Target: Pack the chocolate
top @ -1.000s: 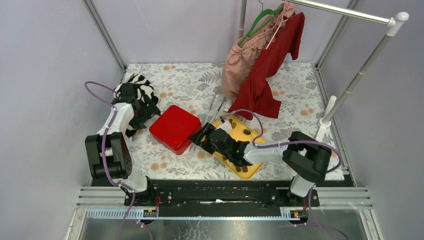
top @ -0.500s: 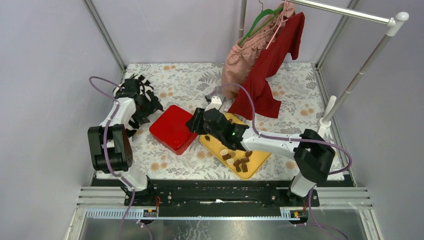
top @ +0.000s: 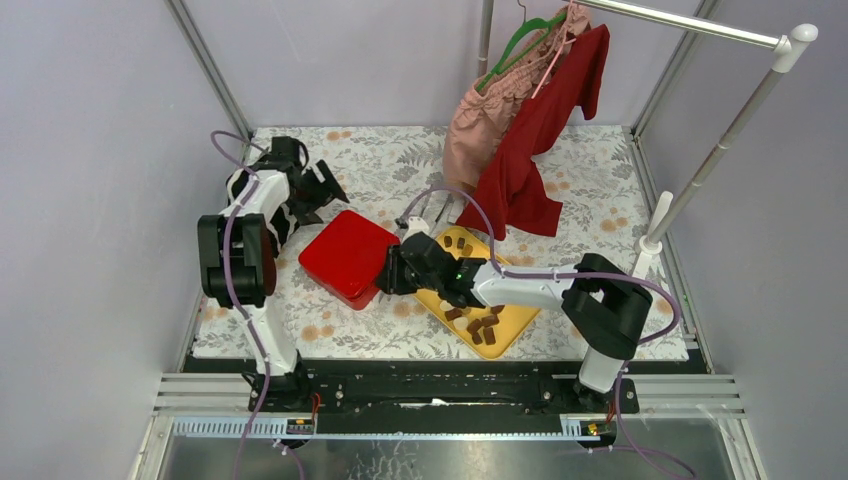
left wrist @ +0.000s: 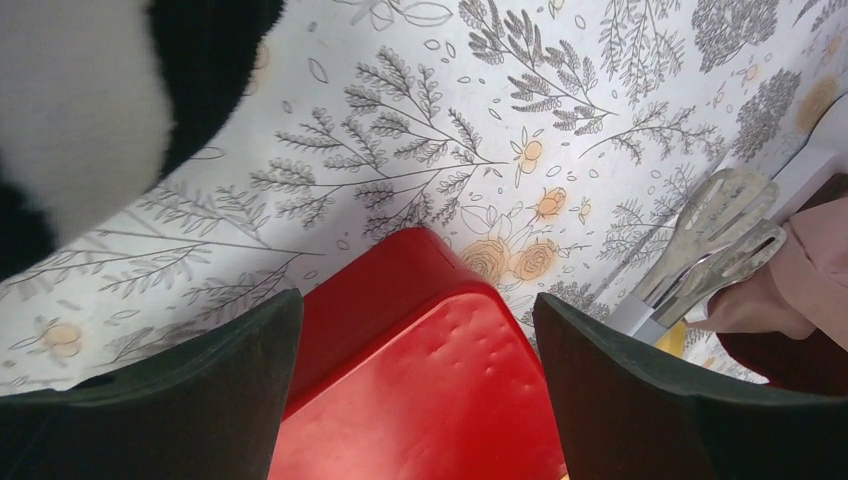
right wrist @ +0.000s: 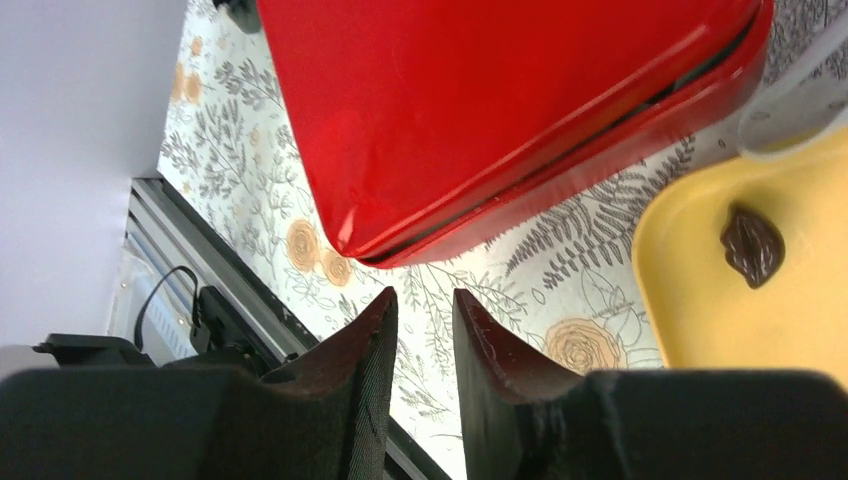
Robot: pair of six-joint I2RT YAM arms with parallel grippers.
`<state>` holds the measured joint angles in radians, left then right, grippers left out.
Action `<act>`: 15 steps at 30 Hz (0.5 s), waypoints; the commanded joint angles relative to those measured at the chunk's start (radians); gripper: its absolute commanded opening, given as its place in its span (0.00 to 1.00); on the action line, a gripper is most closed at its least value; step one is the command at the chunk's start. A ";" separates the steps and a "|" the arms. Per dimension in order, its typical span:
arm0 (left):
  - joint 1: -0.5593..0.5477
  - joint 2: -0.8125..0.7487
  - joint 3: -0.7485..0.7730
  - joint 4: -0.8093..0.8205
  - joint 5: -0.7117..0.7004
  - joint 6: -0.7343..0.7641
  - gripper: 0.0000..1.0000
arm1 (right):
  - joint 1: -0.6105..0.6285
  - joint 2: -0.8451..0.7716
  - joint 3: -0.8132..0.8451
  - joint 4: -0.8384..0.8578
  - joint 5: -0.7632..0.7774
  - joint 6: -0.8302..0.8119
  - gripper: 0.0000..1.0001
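The chocolate is a cluster of dark brown pieces at the near end of the yellow tray. One dark piece shows on the tray in the right wrist view. The red square box lies shut, left of the tray. My right gripper sits low at the box's right edge; its jaws stand a narrow gap apart with nothing between them. My left gripper hovers wide open and empty over the box's far corner.
A black-and-white cloth lies at the back left, also in the left wrist view. Clear tongs lie behind the tray. Pink and red garments hang from a rack over the back right. The rack's white post stands at the right.
My left gripper has swung back and right from the cloth to the box's far corner. My right gripper has stayed at the box's right edge.
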<state>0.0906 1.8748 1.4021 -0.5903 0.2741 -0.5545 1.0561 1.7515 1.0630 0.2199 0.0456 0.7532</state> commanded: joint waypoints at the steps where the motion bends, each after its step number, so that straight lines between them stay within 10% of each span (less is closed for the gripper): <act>1: -0.028 0.053 0.049 0.005 0.043 0.017 0.92 | 0.008 -0.008 -0.016 0.031 -0.035 -0.009 0.33; 15: -0.065 0.017 0.042 -0.004 0.074 0.072 0.78 | 0.008 0.075 0.023 0.006 -0.089 0.002 0.32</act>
<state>0.0330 1.9518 1.4380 -0.5980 0.3187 -0.5266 1.0569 1.8107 1.0435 0.2066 0.0036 0.7559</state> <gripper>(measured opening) 0.796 0.322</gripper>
